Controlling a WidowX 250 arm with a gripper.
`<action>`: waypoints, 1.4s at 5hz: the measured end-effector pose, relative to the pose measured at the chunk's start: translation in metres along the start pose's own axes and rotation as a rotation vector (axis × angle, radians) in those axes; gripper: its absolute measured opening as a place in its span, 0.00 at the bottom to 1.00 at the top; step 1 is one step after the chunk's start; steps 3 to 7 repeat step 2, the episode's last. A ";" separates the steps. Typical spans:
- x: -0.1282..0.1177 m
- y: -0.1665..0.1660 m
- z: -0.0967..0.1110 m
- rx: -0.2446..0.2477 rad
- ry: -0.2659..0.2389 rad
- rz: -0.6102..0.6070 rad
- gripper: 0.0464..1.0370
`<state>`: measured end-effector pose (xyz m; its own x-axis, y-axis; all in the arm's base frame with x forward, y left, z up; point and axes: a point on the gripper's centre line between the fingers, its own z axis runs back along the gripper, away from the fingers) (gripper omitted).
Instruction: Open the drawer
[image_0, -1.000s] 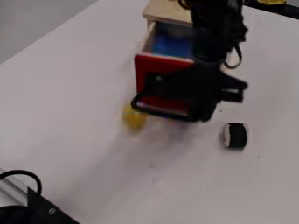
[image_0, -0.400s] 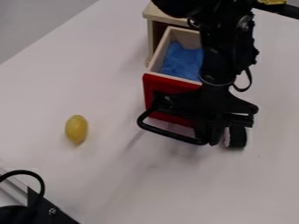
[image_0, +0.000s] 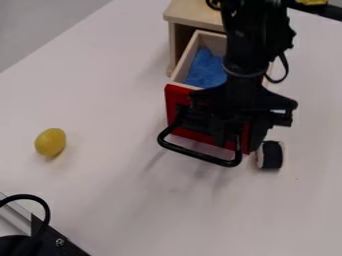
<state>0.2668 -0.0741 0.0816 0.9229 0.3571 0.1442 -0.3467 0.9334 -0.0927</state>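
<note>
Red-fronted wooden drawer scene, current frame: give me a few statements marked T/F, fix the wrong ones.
1. The red-fronted wooden drawer is shut. False: it is pulled out of its light wooden cabinet.
2. Soft-looking blue material lies inside the drawer. True.
3. The yellow oval object touches the drawer's black bar handle. False: it lies well apart, at the picture's left.
4. The black two-finger gripper is at the drawer's front. True.
</note>
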 end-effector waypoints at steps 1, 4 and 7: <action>0.002 0.008 0.025 0.003 -0.012 0.022 0.89; 0.000 0.015 0.041 0.002 -0.016 0.035 0.96; 0.000 0.015 0.041 0.002 -0.016 0.035 0.96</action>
